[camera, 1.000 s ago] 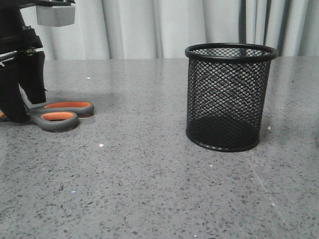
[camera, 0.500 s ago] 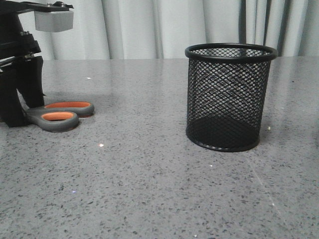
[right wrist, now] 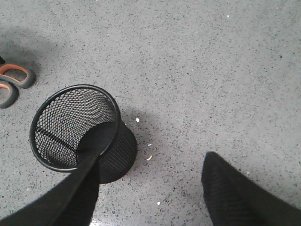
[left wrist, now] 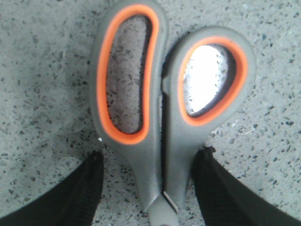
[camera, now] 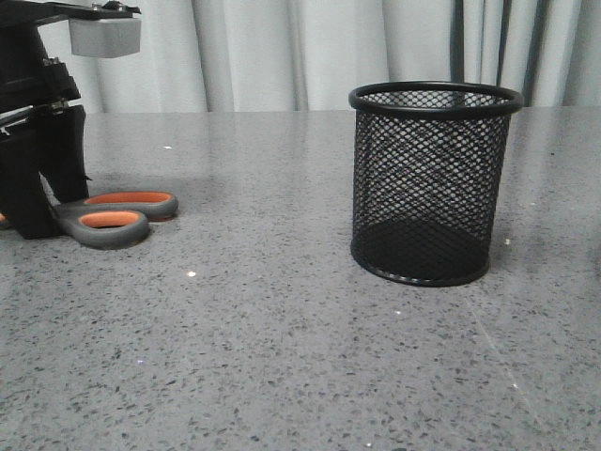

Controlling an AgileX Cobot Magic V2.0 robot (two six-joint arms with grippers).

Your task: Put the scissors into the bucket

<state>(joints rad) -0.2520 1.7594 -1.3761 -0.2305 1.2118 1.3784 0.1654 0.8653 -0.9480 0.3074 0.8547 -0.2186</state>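
Observation:
The scissors lie flat on the grey table at the far left, with dark grey handles lined orange. My left gripper stands over them, fingers down on the table. In the left wrist view the scissors lie between my open left gripper fingers, which straddle the neck below the finger loops with a gap on each side. The blades are hidden. The black mesh bucket stands upright to the right. My right gripper is open and empty, above and beside the bucket; the scissors' handles show at its far edge.
Grey speckled table with pale curtains behind it. A few small white crumbs lie on the table next to the bucket.
My left gripper has shifted only slightly over the scissors. The scissors and the bucket have not moved.

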